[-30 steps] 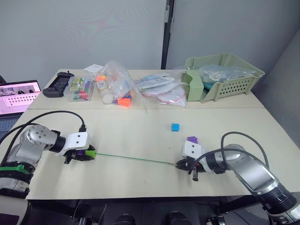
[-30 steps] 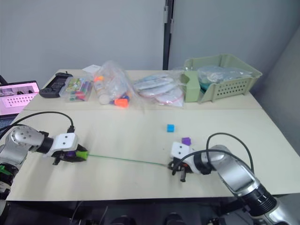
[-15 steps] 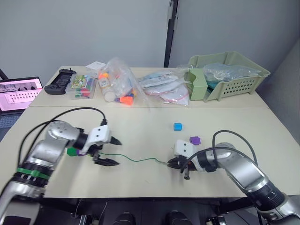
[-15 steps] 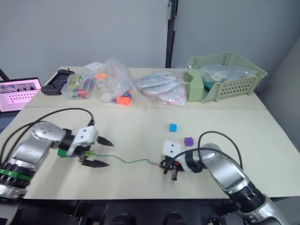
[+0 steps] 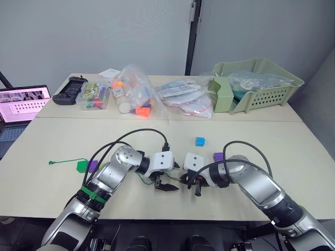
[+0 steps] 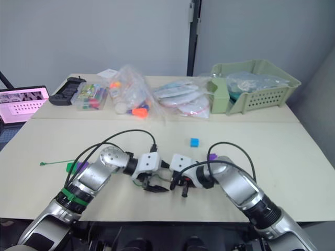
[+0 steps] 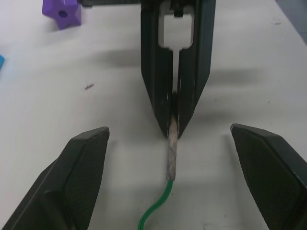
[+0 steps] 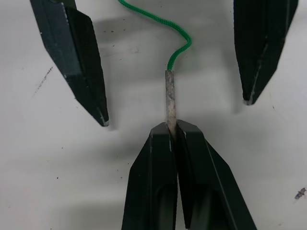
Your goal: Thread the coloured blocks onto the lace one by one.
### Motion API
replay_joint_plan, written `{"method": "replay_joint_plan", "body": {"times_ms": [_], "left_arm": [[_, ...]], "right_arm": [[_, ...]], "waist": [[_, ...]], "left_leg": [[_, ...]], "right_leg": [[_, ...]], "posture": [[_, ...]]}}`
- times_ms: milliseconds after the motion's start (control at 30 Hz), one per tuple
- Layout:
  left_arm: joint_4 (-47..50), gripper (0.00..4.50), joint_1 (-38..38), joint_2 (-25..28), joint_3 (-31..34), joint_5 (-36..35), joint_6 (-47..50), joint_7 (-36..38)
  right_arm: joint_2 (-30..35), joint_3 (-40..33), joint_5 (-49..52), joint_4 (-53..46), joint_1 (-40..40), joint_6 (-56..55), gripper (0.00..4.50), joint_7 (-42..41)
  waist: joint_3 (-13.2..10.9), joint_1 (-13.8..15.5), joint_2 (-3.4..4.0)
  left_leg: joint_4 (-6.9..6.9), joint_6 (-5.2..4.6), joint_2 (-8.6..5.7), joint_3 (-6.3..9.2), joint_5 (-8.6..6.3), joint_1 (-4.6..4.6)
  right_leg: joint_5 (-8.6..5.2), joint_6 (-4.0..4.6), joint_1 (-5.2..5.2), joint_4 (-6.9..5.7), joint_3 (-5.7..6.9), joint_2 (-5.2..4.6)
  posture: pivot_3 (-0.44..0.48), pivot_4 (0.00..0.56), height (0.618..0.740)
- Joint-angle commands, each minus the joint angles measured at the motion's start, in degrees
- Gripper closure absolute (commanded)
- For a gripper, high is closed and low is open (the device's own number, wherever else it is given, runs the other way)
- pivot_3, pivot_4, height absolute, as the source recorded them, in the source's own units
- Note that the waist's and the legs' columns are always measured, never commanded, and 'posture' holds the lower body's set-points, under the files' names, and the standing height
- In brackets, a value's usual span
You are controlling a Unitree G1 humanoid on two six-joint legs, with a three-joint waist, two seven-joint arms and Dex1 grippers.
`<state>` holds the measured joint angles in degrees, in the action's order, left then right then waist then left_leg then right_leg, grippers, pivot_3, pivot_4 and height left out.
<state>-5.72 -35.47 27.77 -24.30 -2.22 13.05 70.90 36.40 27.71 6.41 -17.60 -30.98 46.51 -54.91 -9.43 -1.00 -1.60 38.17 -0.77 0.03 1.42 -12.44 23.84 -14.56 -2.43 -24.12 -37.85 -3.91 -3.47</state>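
- Where the cream table (image 5: pixel 63 141) runs off toward the robot's left, the far end of the lace (image 5: pixel 65 162) lies slack, and just beside it sit a green block (image 5: pixel 80 167) and a purple block (image 5: pixel 92 166), touching each other (whether the cord passes through them cannot be told).
- At the front middle of the table, the left gripper (image 5: pixel 168 177) hangs low over the surface with its two black fingers (image 7: pixel 76 182) spread wide, one on each side of the lace's pale stiff tip (image 7: pixel 171 154) and touching nothing.
- Facing it nose to nose, the right gripper (image 8: pixel 171 128) has its fingers pressed together on that tip, which sticks out toward the left gripper; the green cord curls away from its free end.
- A second purple block (image 5: pixel 218 156) rests just behind the right gripper's white housing.
- Farther back, the blue block (image 5: pixel 199 141) sits alone on bare table.
- Along the rear stand clear bags of toys (image 5: pixel 131 97) and a pale green basket (image 5: pixel 256 83).
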Motion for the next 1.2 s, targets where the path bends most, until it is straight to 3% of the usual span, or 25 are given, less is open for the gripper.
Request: {"method": "replay_joint_plan", "body": {"times_ms": [33,333,367,667,933,1133,1167,1200], "left_arm": [[1.6,1.41,-1.5,0.0,0.1,-0.3,0.8,0.5],[2.2,4.4,-1.4,1.7,-0.1,0.5,1.2,1.5],[2.2,4.46,-1.3,2.0,-0.3,0.8,0.9,1.4],[2.1,4.46,-1.0,1.8,0.4,0.8,0.7,0.1],[5.2,2.04,-0.9,3.0,-0.1,0.2,2.9,1.4],[4.4,2.04,-0.8,3.1,-0.4,1.0,2.1,1.0],[4.1,2.46,-0.7,3.0,-0.4,1.1,2.0,0.9],[3.9,2.57,-0.7,3.0,-0.4,1.2,1.9,0.9]], "right_arm": [[0.3,-0.6,0.3,-1.6,-0.6,1.1,4.5,0.1],[0.6,-0.9,0.6,-1.8,-0.8,1.9,4.5,-0.2],[0.6,-0.9,0.6,-1.8,-0.9,1.9,4.5,-0.3],[0.9,-1.2,1.0,-1.6,-1.0,1.8,4.5,-0.2],[1.3,-1.3,1.3,-2.1,-0.9,2.1,4.5,0.1],[1.5,-1.5,1.6,-2.5,-1.1,2.4,4.5,0.2],[1.6,-1.5,1.6,-2.5,-1.0,2.5,4.5,0.2],[1.7,-1.5,1.6,-2.6,-1.0,2.6,4.5,0.3]], "waist": [[0.0,0.0,0.0],[0.0,0.0,0.0],[0.0,0.1,0.0],[0.0,0.1,0.0],[0.0,0.1,0.0],[0.0,0.1,0.0],[0.0,0.1,0.0],[0.0,0.1,0.0]], "left_leg": [[0.02,0.0,0.0,0.0,0.0,0.0],[0.05,0.0,-0.01,0.0,0.0,0.0],[0.05,0.0,-0.01,0.0,0.0,0.0],[0.06,0.0,-0.02,0.0,0.0,0.0],[0.07,0.0,-0.02,0.01,0.0,0.0],[0.07,0.0,-0.03,0.0,0.0,0.0],[0.07,0.0,-0.03,0.0,0.0,0.0],[0.07,0.0,-0.03,0.0,0.0,0.0]], "right_leg": [[0.0,0.0,0.01,0.01,0.0,0.0],[0.0,0.0,0.03,0.01,0.0,-0.01],[0.0,0.0,0.03,0.0,0.0,-0.01],[0.0,0.0,0.04,0.01,0.0,-0.02],[0.0,0.0,0.04,0.0,0.0,-0.02],[0.0,0.0,0.04,0.0,0.0,-0.02],[0.0,0.0,0.04,0.0,0.0,-0.02],[0.0,0.0,0.04,0.0,0.0,-0.02]], "posture": [[0.0,0.15,0.74],[0.0,0.15,0.74],[0.0,0.15,0.74],[0.0,0.15,0.74],[0.0,0.15,0.74],[0.0,0.15,0.74],[0.0,0.15,0.74],[0.0,0.15,0.74]]}}
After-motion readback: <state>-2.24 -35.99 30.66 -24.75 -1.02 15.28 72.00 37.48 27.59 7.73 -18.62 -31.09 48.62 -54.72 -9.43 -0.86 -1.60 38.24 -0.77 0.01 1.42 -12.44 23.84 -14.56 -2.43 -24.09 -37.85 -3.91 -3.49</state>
